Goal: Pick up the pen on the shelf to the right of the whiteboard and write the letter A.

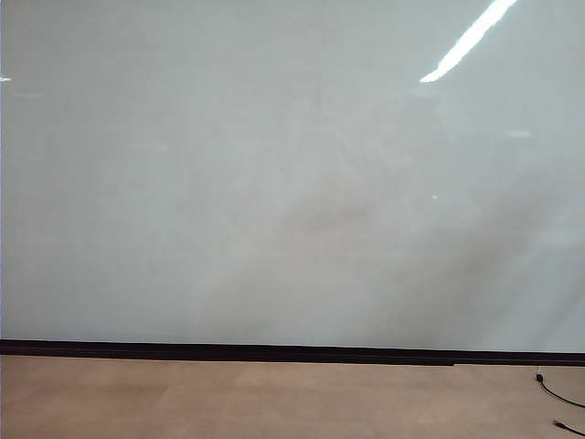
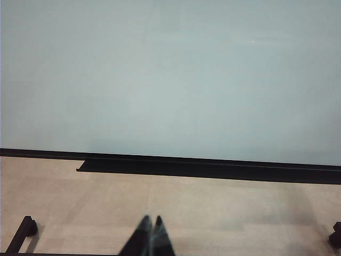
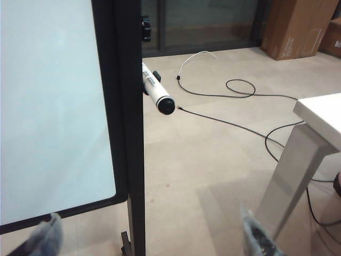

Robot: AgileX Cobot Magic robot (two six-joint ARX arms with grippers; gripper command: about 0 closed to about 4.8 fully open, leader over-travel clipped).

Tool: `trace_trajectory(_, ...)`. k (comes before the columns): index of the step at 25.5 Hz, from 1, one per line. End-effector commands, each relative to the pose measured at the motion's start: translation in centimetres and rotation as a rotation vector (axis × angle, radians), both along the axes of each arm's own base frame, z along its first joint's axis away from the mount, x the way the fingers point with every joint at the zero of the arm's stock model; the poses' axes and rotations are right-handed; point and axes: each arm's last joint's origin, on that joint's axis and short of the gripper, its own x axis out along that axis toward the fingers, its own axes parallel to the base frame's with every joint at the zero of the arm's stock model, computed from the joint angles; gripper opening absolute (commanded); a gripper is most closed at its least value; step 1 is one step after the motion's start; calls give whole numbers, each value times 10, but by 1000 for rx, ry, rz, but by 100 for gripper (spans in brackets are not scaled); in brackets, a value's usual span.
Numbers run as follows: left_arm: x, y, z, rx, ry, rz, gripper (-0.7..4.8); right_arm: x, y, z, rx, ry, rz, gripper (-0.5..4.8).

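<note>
We open on the very large glossy pale grey-white whiteboard (image 1: 274, 174), filling almost the whole exterior view, blank, a bright streak of ceiling light reflected up at 1 o'clock. A thin black strip (image 1: 228, 350) runs along its lower edge, and below that we see the tan floor (image 1: 228, 402), with a thin black cable (image 1: 558, 395) lying down at 4 o'clock. No arm shows in this view.

From the right wrist we see the board's black upright frame post (image 3: 128, 122). Jutting out from behind that post, at about 11 o'clock from centre, sits the slim white marker pen (image 3: 155, 90) with black lettering on its barrel and a black end cap facing us. Beyond it black and white cables (image 3: 234, 90) snake across the floor; a white table (image 3: 319, 114) stands at 3 o'clock and brown cardboard boxes (image 3: 295, 26) at 1 o'clock.

The right gripper (image 3: 154, 237) hangs well short of the pen, its blurred fingers (image 3: 45, 237) spread wide apart, nothing between them.

The left gripper (image 2: 151, 234) sits at 6 o'clock in its own view, high over the floor before the board, its two dark tips pressed together and empty.
</note>
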Motion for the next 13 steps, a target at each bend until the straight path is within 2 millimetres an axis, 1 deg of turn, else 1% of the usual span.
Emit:
trace_trajectory(1,0,0,2,4,-10,-2,-4,5,-4,4,-26,-48,3,433)
trace_trajectory(5,0,0,2,4,-10,-1,-5,9,-10,1,-63,-49,-16,433)
trace_trajectory(9,0,0,2,4,-10,-1,-4,15,-20,-3,-60,-57,18,433)
trace_trajectory(13,0,0,2,4,-10,-1,-5,28,-29,-3,-72,-82,85,433)
